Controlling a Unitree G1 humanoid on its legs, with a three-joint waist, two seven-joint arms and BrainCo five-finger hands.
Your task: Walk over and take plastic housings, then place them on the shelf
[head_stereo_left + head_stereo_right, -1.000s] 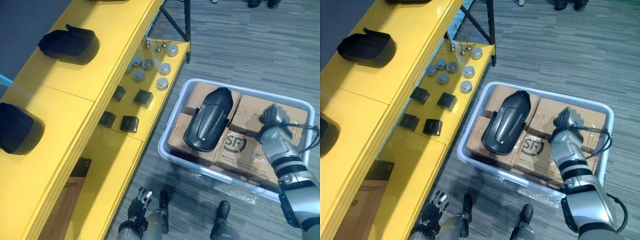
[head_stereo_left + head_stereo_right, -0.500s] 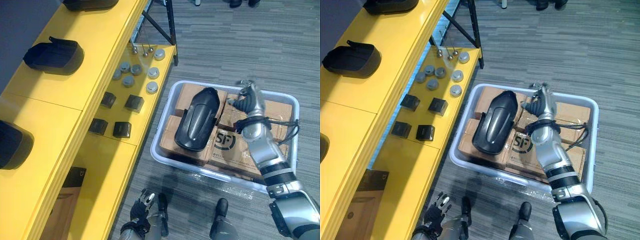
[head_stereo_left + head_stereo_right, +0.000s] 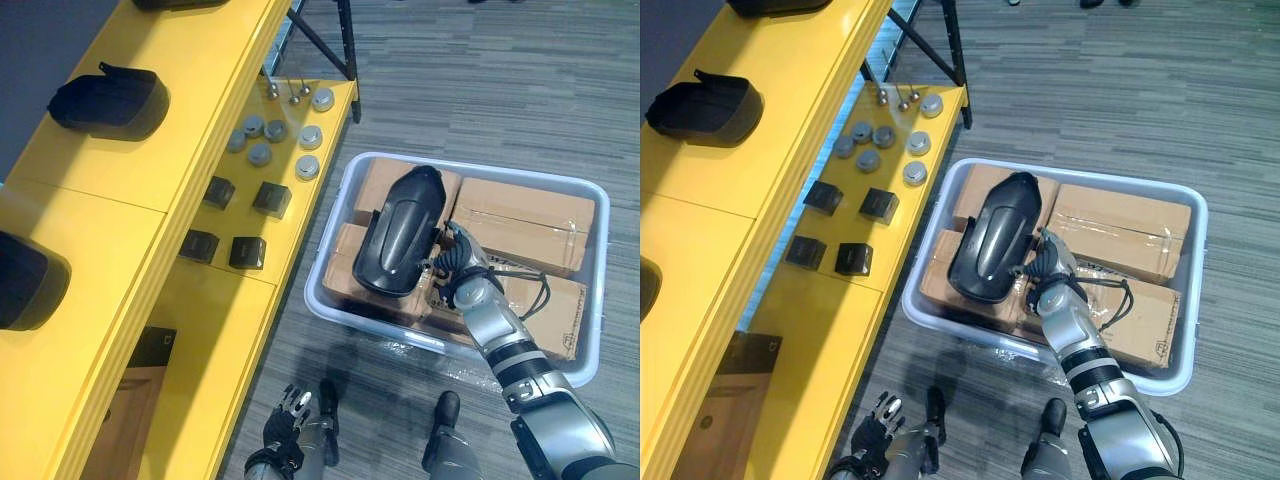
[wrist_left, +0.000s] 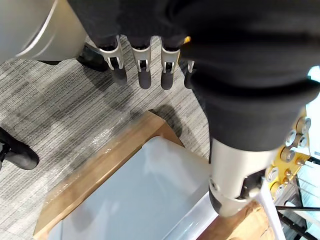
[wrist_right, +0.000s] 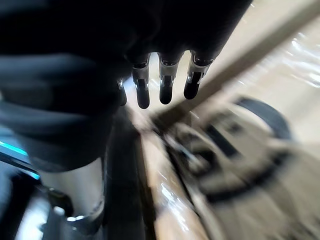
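The right hand (image 3: 455, 262), fingers straight and apart, sits just beside the black housing (image 3: 395, 235) lying on boxes (image 3: 520, 215) at the bin's (image 3: 500, 173) left side. The left hand (image 3: 283, 425) hangs with relaxed fingers.

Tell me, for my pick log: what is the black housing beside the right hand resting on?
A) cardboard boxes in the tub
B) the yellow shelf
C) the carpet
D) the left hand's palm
A: the black housing lies across cardboard boxes inside the tub, with the right hand beside it.
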